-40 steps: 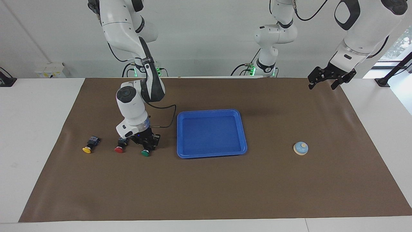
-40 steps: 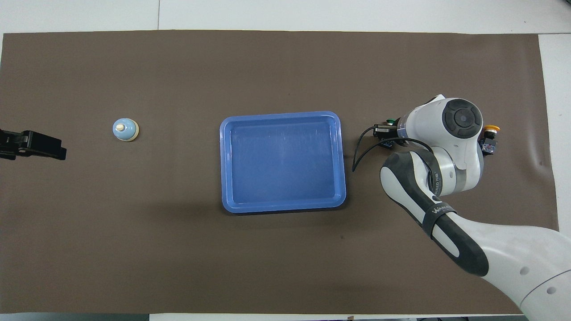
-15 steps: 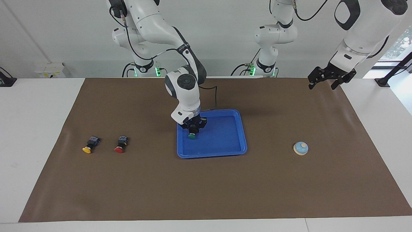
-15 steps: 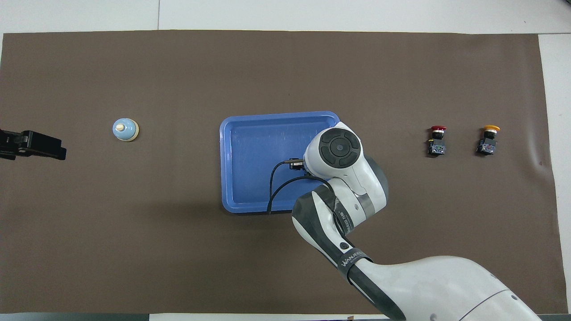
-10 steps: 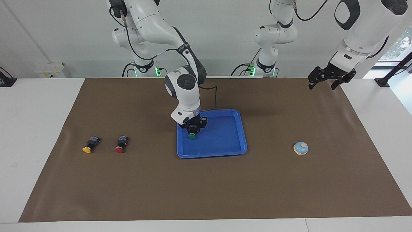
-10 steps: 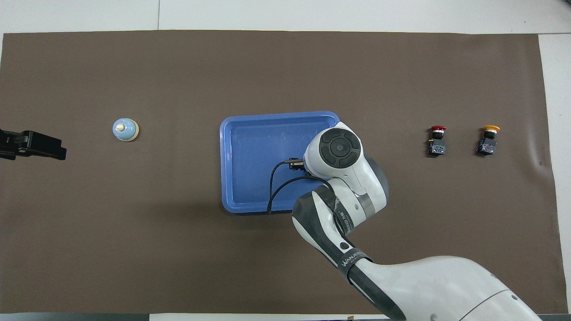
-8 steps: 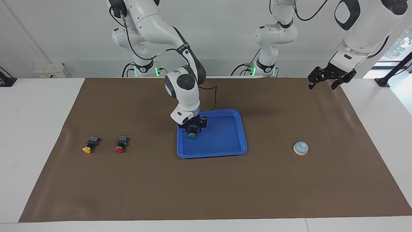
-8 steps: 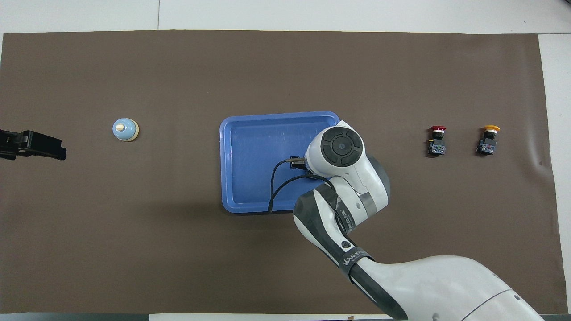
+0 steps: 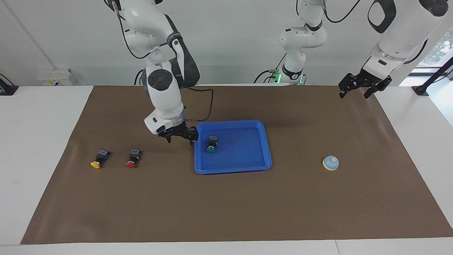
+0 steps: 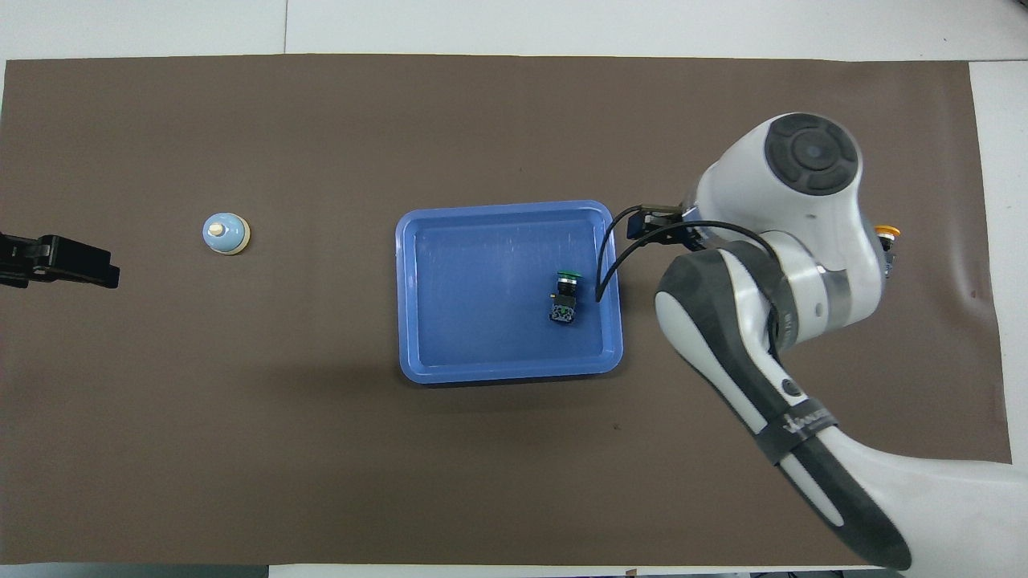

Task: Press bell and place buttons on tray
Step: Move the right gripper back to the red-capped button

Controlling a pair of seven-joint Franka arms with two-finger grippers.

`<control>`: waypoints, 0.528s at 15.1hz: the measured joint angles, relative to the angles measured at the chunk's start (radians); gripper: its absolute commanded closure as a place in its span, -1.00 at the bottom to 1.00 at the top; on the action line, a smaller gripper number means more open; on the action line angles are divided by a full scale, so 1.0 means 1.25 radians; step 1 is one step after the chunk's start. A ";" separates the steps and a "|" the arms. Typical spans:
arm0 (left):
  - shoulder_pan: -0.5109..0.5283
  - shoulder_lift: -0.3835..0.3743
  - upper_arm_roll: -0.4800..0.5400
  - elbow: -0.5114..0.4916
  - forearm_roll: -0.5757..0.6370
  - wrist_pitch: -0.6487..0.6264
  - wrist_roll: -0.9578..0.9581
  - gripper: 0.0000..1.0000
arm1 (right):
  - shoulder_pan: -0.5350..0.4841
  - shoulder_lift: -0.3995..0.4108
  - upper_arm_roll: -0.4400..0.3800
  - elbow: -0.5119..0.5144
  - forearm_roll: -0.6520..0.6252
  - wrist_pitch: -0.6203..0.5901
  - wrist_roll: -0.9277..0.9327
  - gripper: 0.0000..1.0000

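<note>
The green button (image 9: 211,145) (image 10: 564,297) lies on its side in the blue tray (image 9: 233,170) (image 10: 409,281), at the tray's end toward the right arm. My right gripper (image 9: 181,137) hangs open and empty just off that end of the tray, over the mat between the tray and the red button (image 9: 132,159). The yellow button (image 9: 99,159) (image 10: 886,233) lies beside the red one, closer to the right arm's end. In the overhead view the right arm covers the red button. The light-blue bell (image 9: 331,163) (image 10: 226,234) stands toward the left arm's end. My left gripper (image 9: 355,91) (image 10: 104,270) waits open, raised over the mat's end.
A brown mat (image 9: 226,205) covers the table, with white tabletop (image 9: 39,141) around it. A black cable (image 9: 208,106) loops from the right wrist over the tray's edge. A third arm's base (image 9: 293,71) stands at the robots' edge.
The right gripper opened and left the green button in the tray, then rose and swung off the tray toward the red button. The left arm has not moved.
</note>
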 measured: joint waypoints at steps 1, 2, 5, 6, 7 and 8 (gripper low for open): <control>0.000 0.000 0.000 0.000 0.000 0.000 0.000 -1.00 | -0.037 -0.001 -0.001 -0.002 0.000 0.000 -0.032 -1.00; 0.000 0.000 0.000 0.000 0.000 0.000 0.000 -1.00 | -0.074 0.000 -0.002 -0.007 0.000 0.000 -0.070 -1.00; 0.000 0.000 0.000 0.000 0.000 0.000 0.000 -1.00 | -0.157 0.002 -0.003 -0.040 -0.007 0.007 -0.169 -1.00; 0.000 0.000 0.000 0.000 0.000 0.000 0.000 -1.00 | -0.174 0.002 -0.004 -0.059 -0.011 0.029 -0.189 -1.00; 0.000 0.000 0.000 0.000 0.000 0.000 0.000 -1.00 | -0.185 0.002 -0.004 -0.083 -0.015 0.062 -0.203 -1.00; 0.000 0.000 0.000 0.000 0.000 0.000 0.000 -1.00 | -0.195 0.003 -0.004 -0.112 -0.020 0.107 -0.215 -1.00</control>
